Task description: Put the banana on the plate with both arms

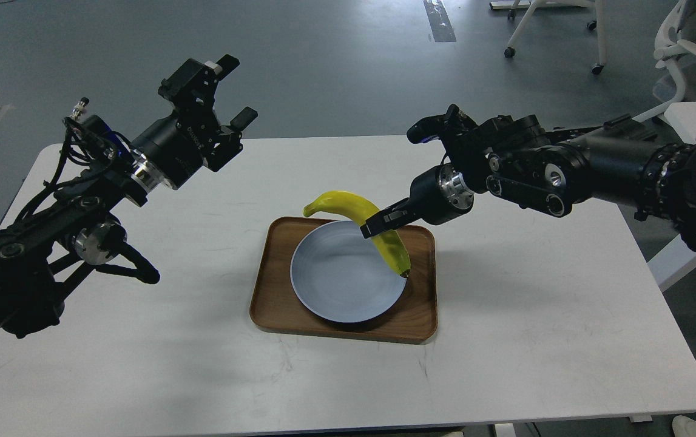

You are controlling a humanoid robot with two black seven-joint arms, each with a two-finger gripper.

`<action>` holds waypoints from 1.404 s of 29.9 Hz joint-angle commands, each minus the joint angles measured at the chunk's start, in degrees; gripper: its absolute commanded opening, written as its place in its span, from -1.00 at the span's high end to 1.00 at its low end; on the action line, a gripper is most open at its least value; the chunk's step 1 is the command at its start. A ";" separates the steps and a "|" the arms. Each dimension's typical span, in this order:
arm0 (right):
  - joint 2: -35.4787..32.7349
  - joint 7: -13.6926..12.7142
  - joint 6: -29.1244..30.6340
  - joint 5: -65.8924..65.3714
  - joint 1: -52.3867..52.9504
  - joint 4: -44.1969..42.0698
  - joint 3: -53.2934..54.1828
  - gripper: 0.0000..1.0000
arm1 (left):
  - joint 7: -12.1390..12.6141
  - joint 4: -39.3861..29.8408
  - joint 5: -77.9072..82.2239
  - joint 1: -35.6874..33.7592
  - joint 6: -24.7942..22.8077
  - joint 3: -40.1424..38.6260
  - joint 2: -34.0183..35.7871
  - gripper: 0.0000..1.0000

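Observation:
The yellow banana [348, 205] hangs in the air over the right part of the pale blue-grey plate [338, 279], dark tip pointing down near the plate's right rim. My right gripper [373, 225] is shut on the banana's middle, reaching in from the right. My left gripper [226, 91] is open and empty, held high over the table's far left, well away from the plate.
The plate sits in a brown wooden tray [275, 303] at the middle of the white table [505, 340]. White office chairs [681, 48] stand on the grey floor beyond the table's far right corner.

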 commanded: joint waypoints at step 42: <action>-21.93 0.01 0.00 26.17 -13.07 -1.64 25.77 -0.97 | 0.00 0.61 0.00 0.37 -0.09 -0.25 -0.14 -0.95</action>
